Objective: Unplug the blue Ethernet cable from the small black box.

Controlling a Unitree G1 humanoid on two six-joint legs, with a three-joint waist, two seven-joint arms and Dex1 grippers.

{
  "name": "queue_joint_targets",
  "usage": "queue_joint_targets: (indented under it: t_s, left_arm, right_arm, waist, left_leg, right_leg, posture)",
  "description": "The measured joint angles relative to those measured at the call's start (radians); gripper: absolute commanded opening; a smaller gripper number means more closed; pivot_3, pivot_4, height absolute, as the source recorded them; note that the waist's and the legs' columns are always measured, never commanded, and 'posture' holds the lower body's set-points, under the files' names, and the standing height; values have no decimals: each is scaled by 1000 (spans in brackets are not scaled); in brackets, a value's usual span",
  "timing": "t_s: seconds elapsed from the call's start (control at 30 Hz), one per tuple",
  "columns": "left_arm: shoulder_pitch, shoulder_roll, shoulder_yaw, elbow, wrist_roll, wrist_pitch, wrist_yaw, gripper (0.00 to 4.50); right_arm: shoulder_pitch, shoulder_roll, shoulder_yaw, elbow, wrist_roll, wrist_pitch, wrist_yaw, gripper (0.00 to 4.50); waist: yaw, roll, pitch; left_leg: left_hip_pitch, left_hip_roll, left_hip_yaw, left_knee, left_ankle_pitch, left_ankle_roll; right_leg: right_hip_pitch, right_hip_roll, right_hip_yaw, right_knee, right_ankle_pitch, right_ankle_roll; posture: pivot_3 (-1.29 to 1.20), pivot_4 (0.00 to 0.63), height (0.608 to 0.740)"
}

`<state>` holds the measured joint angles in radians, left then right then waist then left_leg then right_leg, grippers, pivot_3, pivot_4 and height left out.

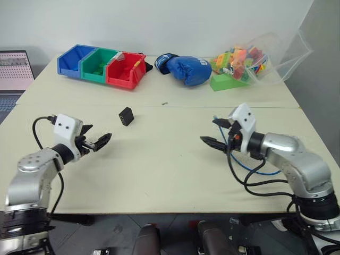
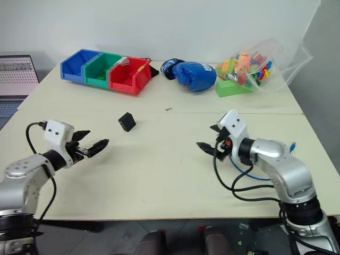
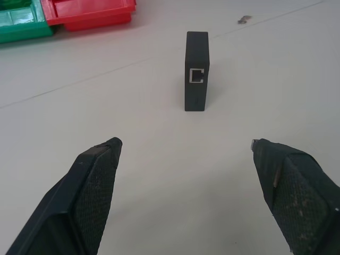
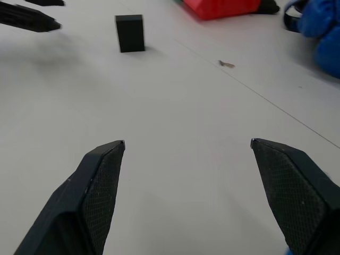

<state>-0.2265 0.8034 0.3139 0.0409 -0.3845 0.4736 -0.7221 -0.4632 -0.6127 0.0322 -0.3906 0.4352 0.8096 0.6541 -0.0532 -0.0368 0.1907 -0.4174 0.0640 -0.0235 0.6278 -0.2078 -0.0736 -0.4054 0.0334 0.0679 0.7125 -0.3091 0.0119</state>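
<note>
Above the table (image 1: 159, 175), left hand (image 1: 94, 139) and right hand (image 1: 217, 133) hover level, fingers apart, flanking the small black box (image 1: 126, 116).

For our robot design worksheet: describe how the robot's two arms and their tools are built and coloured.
Both arms are silver-grey metal with rounded joints and black rings. Each wrist carries a white block with two small dark dots. The left tool and right tool each have two black tapered fingers with finely textured pads. Black cables loop from both wrists.

On the table (image 1: 159, 170), the box (image 1: 126, 116) stands left of centre; left pincer (image 1: 94, 139) at eight o'clock, right pincer (image 1: 217, 133) at three, both agape.
</note>
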Motion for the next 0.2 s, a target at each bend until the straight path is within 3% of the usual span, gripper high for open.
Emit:
queue_joint_targets:
  t_s: [0.2]
  left_arm:
    - [-9, 71, 4, -61, -70, 87, -106, 4163]
  right_arm:
    - [20, -74, -52, 18, 19, 8, 38, 3997]
  waist:
    - [-1, 0, 0]
  left_leg:
    - [0, 0, 0, -1, 0, 0]
  right_leg:
    - [-1, 0, 1, 0, 0, 0]
  posture:
    - [0, 150, 740]
